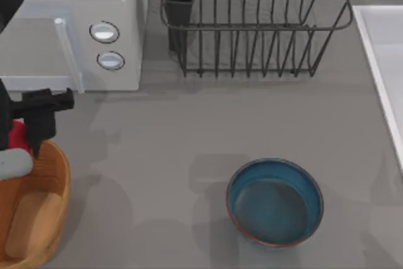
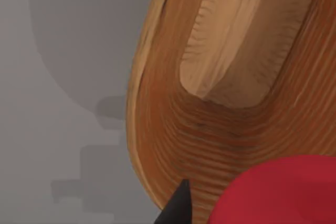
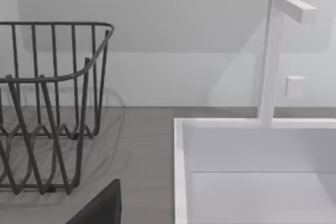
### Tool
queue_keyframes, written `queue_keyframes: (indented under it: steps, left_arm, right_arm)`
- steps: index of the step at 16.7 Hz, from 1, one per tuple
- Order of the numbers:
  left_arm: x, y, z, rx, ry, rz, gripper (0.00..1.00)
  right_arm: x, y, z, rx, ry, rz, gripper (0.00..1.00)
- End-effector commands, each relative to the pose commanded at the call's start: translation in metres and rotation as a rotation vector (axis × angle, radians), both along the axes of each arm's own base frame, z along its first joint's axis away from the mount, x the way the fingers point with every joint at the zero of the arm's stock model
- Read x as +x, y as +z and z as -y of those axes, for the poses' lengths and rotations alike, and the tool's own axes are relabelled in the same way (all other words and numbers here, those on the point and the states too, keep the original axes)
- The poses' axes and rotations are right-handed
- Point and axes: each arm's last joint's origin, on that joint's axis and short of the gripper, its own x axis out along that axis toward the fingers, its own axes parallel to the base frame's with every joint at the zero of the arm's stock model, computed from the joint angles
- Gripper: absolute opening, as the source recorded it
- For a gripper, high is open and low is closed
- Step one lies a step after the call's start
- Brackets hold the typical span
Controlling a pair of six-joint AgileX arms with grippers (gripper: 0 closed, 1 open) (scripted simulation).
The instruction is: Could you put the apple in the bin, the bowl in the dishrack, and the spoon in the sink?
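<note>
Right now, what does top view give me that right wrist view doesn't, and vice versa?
Top view alone: the bowl on the table, the bin at the left edge, the left gripper above it with the apple, and the microwave. Right wrist view alone: a white faucet rising behind the sink, and the inside of the basin. Both share the dishrack and the sink's rim.

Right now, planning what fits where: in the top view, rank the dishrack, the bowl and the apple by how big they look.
1. dishrack, largest though cut off at the edge
2. bowl
3. apple, smallest, but mostly hidden behind the left gripper, so unsure
</note>
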Motion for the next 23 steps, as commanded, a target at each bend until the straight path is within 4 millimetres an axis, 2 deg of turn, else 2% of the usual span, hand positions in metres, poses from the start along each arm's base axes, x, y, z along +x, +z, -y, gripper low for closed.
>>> queue_keyframes:
  steps: [6, 14, 16, 21, 23]
  left_arm:
    - [-0.014, 0.000, -0.013, 0.006, -0.249, -0.019, 0.00]
    - [-0.014, -0.001, -0.013, 0.005, -0.276, -0.020, 0.00]
    - [-0.013, -0.011, -0.013, 0.005, -0.278, -0.023, 0.00]
    - [-0.012, -0.057, -0.014, 0.006, -0.272, -0.015, 0.00]
    - [-0.013, -0.068, -0.015, 0.006, -0.271, -0.020, 0.00]
  right_arm:
    - [0.000, 0.000, 0.000, 0.000, 0.000, 0.000, 1.00]
    - [0.000, 0.000, 0.000, 0.000, 0.000, 0.000, 1.00]
    - [0.000, 0.000, 0.000, 0.000, 0.000, 0.000, 1.00]
    - [0.000, 0.000, 0.000, 0.000, 0.000, 0.000, 1.00]
    - [0.000, 0.000, 0.000, 0.000, 0.000, 0.000, 1.00]
